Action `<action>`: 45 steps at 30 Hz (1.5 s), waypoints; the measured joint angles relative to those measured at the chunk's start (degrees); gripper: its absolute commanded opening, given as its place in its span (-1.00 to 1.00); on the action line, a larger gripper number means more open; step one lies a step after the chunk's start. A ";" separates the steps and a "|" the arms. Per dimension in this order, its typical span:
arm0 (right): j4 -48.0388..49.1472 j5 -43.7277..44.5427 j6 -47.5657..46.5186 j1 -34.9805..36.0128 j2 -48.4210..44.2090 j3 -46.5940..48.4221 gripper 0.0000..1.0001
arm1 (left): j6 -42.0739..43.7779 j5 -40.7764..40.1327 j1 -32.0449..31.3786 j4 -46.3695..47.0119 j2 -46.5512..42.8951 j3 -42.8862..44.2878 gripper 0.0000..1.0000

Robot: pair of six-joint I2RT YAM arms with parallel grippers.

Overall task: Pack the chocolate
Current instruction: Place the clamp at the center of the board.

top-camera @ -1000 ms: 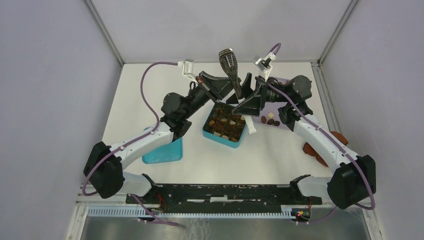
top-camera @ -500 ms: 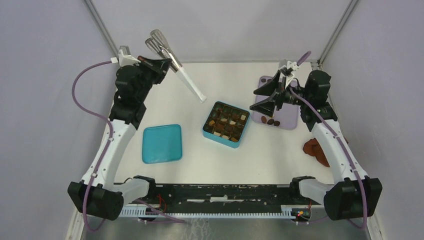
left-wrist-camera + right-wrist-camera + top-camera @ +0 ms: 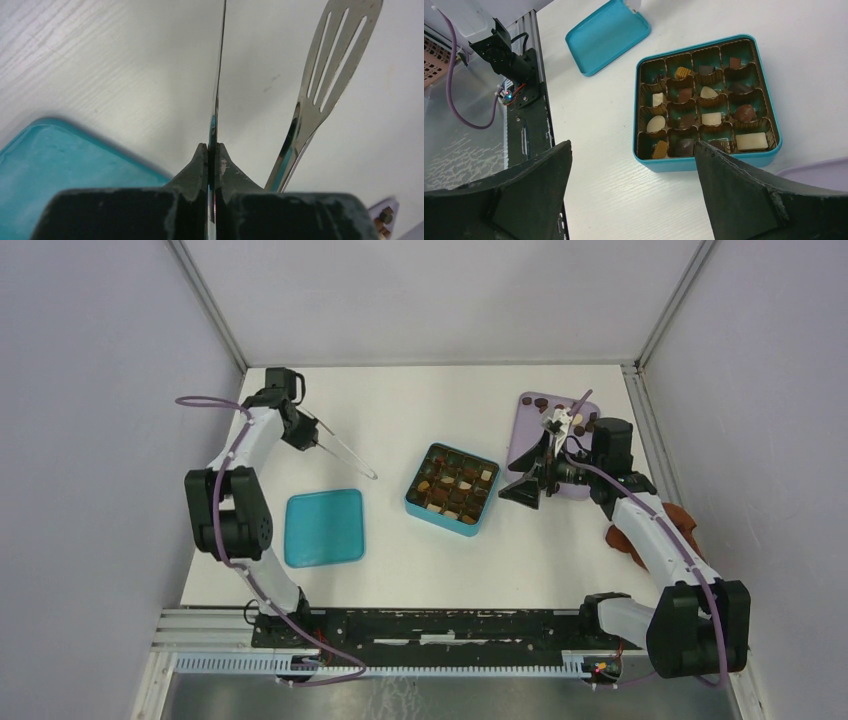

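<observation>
The right pincer (image 3: pixel 525 477) is hanging wide open and empty over the lower left corner of the tray (image 3: pixel 528 430), its mouth facing left toward the box (image 3: pixel 440 521). Most of the chocolate (image 3: pixel 711 118) is sitting in the box's cells at the centre of the top view. Every cell seems to be holding a chocolate, though the brown liners are making that hard to judge.

Loose pieces (image 3: pixel 585 422) are lying on the tray's upper part, up and right of the right pincer, so behind its mouth rather than in front of it.

The left pincer (image 3: pixel 212 150) is clamping one blade of the tongs (image 3: pixel 345 452) at the upper left of the top view. Their long axis is running down and right toward the box, with the lid (image 3: pixel 323 527) just below.

The right arm is sitting far nearer the loose pieces, while the tongs are lying well apart from them, across the box. A coming pick is probably asking the right pincer to turn back toward the tray, or the tongs to cross over.
</observation>
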 measured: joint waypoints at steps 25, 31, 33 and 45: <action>-2.29 -1.86 -6.64 -0.04 0.07 -0.59 0.96 | 1.49 -5.31 7.61 -11.56 21.42 18.73 0.60; -5.46 -1.31 -11.85 0.00 -1.81 -0.68 0.96 | 13.00 0.63 7.50 -5.01 -13.05 0.09 0.62; -4.33 -0.42 -13.42 0.00 -4.15 -1.75 0.96 | 16.72 9.86 7.08 1.14 -29.79 -8.96 0.72; -4.81 -3.30 -21.64 0.00 -6.84 -5.25 0.96 | 19.61 27.54 -1.99 7.21 -56.78 -31.63 0.67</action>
